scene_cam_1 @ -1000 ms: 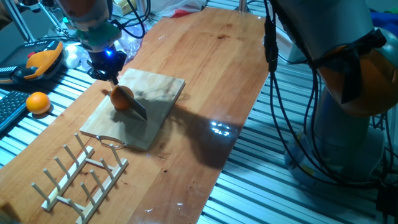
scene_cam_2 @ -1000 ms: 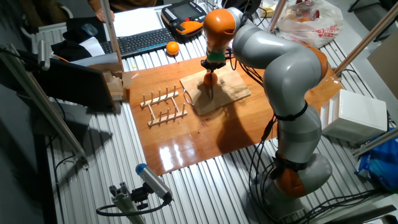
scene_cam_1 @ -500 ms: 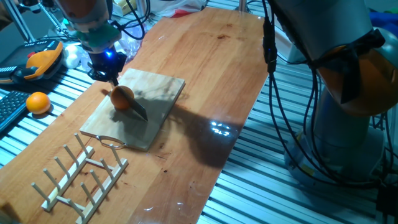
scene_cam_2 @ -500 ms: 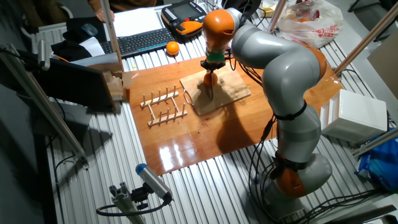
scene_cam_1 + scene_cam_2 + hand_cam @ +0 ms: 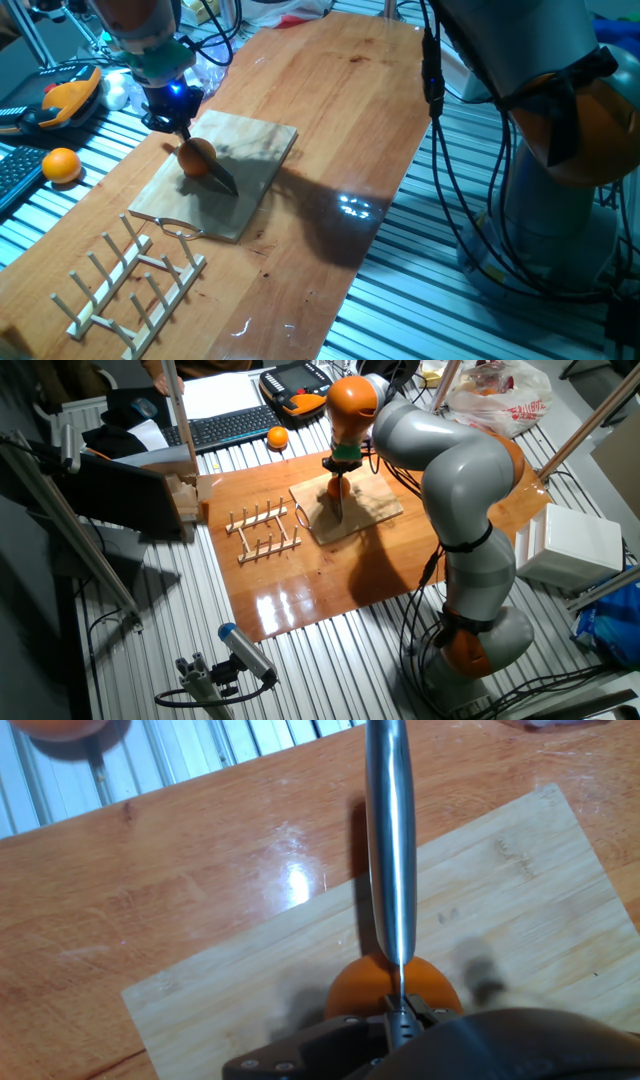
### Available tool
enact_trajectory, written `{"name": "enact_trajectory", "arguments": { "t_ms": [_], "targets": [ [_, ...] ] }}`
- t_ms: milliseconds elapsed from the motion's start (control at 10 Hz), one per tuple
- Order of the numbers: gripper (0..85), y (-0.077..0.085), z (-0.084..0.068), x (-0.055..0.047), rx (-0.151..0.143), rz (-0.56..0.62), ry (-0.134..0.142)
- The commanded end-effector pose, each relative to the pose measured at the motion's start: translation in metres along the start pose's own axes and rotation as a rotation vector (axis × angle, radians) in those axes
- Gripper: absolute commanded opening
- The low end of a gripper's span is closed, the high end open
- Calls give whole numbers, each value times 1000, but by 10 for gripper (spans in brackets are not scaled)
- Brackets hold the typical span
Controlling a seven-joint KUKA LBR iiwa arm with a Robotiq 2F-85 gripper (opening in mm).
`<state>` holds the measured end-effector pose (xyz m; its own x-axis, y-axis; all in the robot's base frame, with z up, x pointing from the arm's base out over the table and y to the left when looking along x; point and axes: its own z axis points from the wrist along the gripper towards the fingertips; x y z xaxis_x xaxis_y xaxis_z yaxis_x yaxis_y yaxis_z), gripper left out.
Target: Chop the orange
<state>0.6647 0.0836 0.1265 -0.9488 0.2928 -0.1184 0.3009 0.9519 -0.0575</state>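
The orange lies on the light wooden cutting board. My gripper stands right above it, shut on a knife whose blade runs across the top of the fruit and slants down to the board. In the other fixed view the gripper hangs over the orange. In the hand view the knife's steel handle stretches away from the gripper over the orange and the board. The orange looks whole; I cannot tell how deep the edge sits.
A second whole orange lies off the wooden tabletop at the left, near an orange-and-black handheld device. A wooden peg rack stands in front of the board. A keyboard and a plastic bag lie beyond the table.
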Motion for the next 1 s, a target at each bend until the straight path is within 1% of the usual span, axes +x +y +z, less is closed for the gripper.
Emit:
{"name": "enact_trajectory", "arguments": {
  "t_ms": [0,200,300,400,900],
  "targets": [
    [0,0,1,0,-2,-1,1],
    [0,1,4,0,-5,0,2],
    [0,0,6,-1,-3,-4,-4],
    [0,0,8,-1,-5,-5,-3],
    [0,1,8,1,-6,-2,-6]
  ]
}}
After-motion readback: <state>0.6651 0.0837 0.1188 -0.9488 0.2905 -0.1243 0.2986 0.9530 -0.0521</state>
